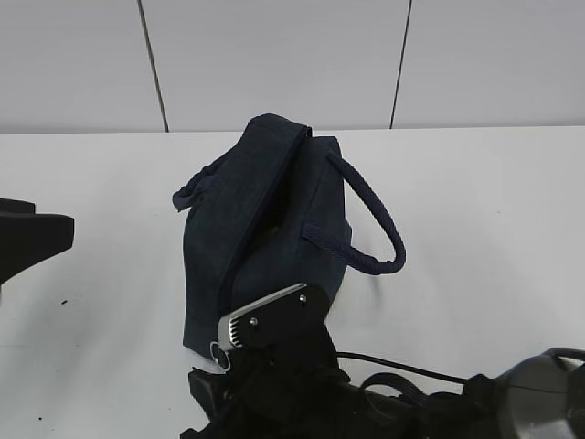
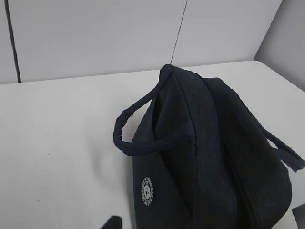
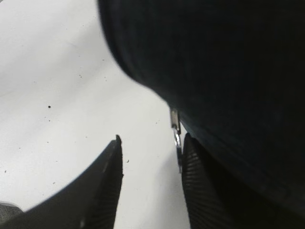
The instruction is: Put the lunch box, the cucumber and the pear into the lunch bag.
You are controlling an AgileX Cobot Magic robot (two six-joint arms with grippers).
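On the white table (image 1: 101,347), listed left to right in the exterior view: left arm, dark housing at the frame edge; left tool partly visible there, part open. Centre: navy lunch bag (image 1: 265,238), standing, long axis running from the near edge toward the back wall, zipper seam along the top ridge; one strap handle (image 1: 370,215) looping out rightward, the other (image 2: 143,126) on its left side. Silver ring pull (image 3: 177,138) at the bag's near end. Right tool (image 3: 151,176), fingers apart, the pull between them just beside the right finger (image 3: 200,186).
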